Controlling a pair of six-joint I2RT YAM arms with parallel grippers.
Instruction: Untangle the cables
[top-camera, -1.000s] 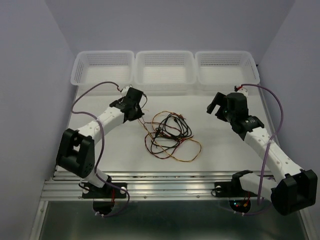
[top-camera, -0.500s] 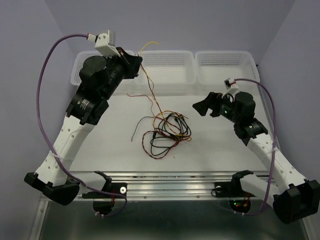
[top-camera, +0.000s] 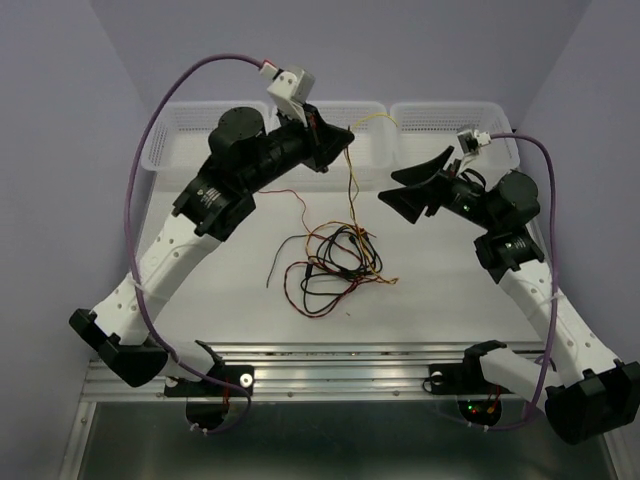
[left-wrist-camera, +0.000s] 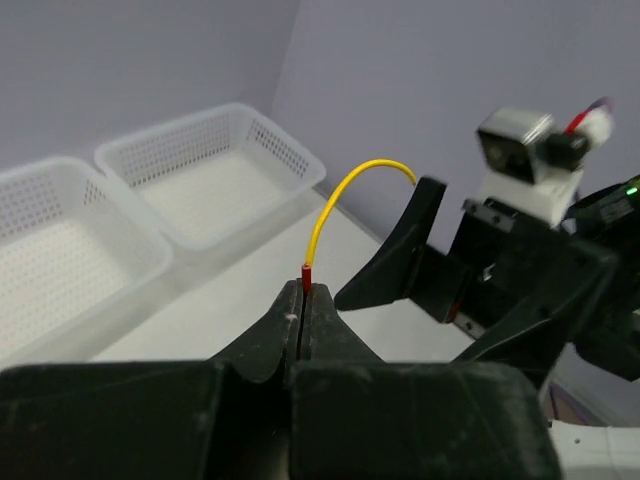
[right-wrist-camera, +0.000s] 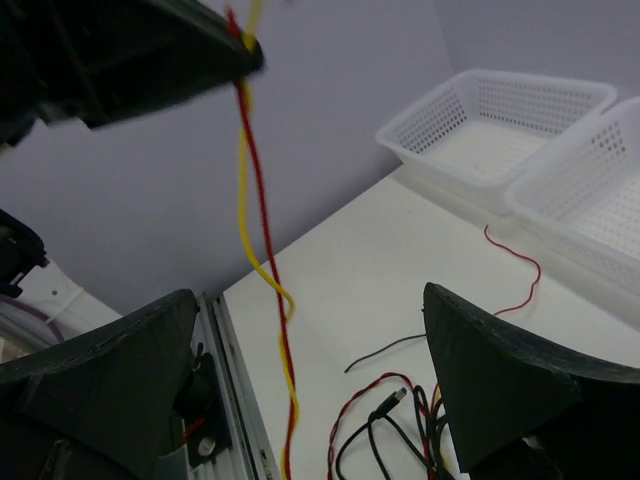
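Partly lifted, yellow cable (top-camera: 351, 195), red cable (top-camera: 290, 193), black cable (top-camera: 275, 270) looped

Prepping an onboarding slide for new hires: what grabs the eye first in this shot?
The left gripper, high above the middle of the table, is shut on the yellow cable. That cable hangs down, with the red cable alongside it, to the tangle lying on the table. The right gripper hovers wide open just beside those hanging strands.
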